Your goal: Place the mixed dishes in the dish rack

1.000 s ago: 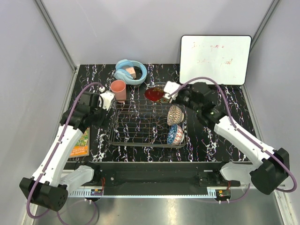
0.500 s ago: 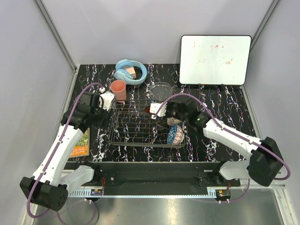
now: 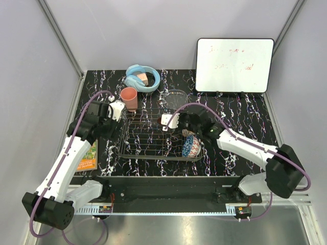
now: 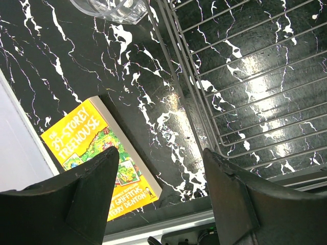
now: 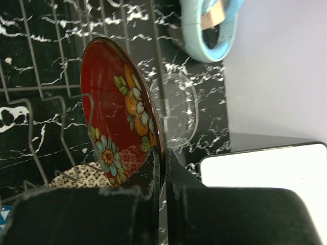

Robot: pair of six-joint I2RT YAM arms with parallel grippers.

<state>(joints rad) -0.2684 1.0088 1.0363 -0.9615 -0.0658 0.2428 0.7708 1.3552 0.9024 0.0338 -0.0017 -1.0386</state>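
Observation:
My right gripper [image 5: 163, 162] is shut on the rim of the red gold-decorated dish [image 5: 121, 109]. The dish stands on edge among the wires of the dish rack [image 3: 153, 139], where the right gripper [image 3: 179, 124] reaches in from the right. The beige patterned bowl [image 5: 76, 179] lies just below the dish, and the blue patterned bowl [image 3: 190, 146] leans in the rack's right end. Behind the rack sit the clear glass bowl [image 3: 176, 97] and the pink cup [image 3: 129, 97]. My left gripper [image 4: 161, 158] hangs open and empty over the table left of the rack, with the glass tumbler [image 4: 110, 7] beyond it.
A yellow-orange book [image 4: 97, 153] lies at the table's left edge, beside my left gripper [image 3: 111, 116]. Light blue headphones [image 3: 142, 77] rest at the back. A whiteboard [image 3: 235, 64] stands at the back right. Grey walls close in both sides.
My right arm has swung left and down from behind the rack, carrying the red dish into the rack. The left arm has not moved.

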